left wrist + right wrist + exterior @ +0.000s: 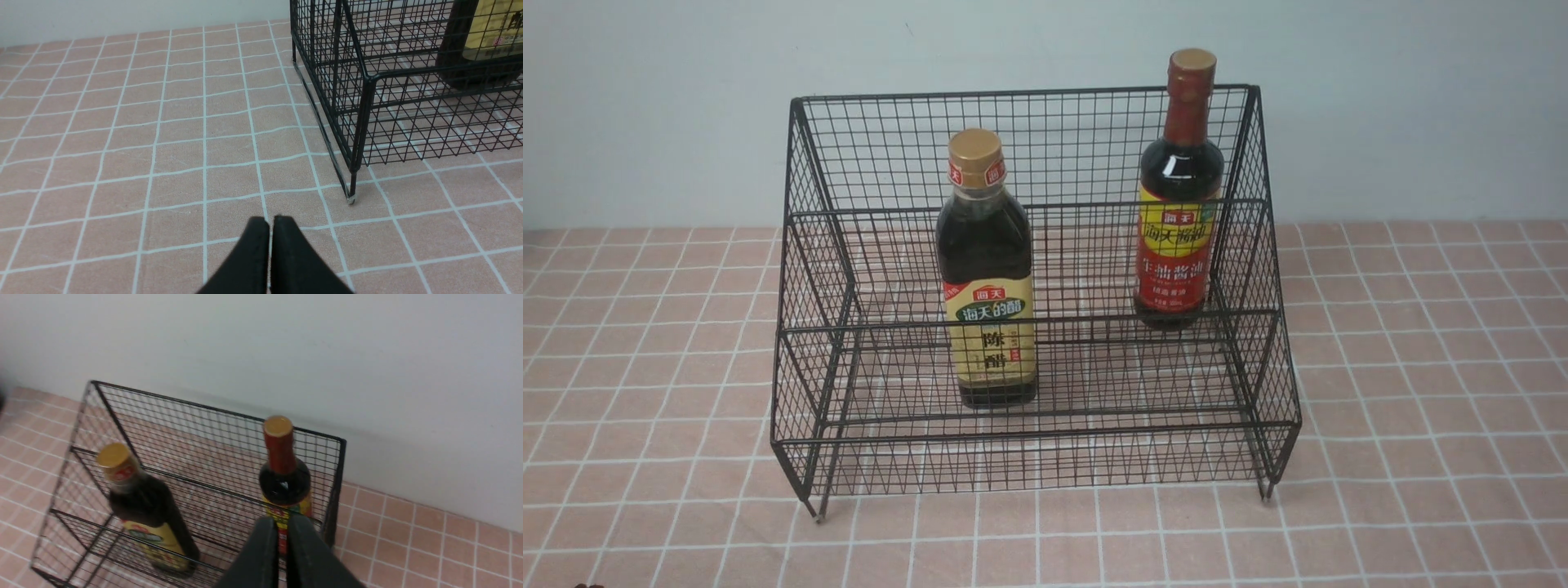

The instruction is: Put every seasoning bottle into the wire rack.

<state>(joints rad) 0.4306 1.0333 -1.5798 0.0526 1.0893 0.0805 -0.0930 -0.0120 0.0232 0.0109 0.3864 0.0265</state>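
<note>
Left hand (pixel 271 222) and right hand (pixel 286 522) narrow, cut off, rack (pixel 1029 322) mesh partly veiling both bottles (pixel 988 269)

front: above, facing rack (pixel 1033 322) | left wrist: near rack corner | right wrist: above rack

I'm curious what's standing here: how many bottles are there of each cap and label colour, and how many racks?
Gold-capped bottle with tan label: 1
Bottle with red neck and red-yellow label: 1
Black wire rack: 1
Total: 3 things, 2 of them bottles
</note>
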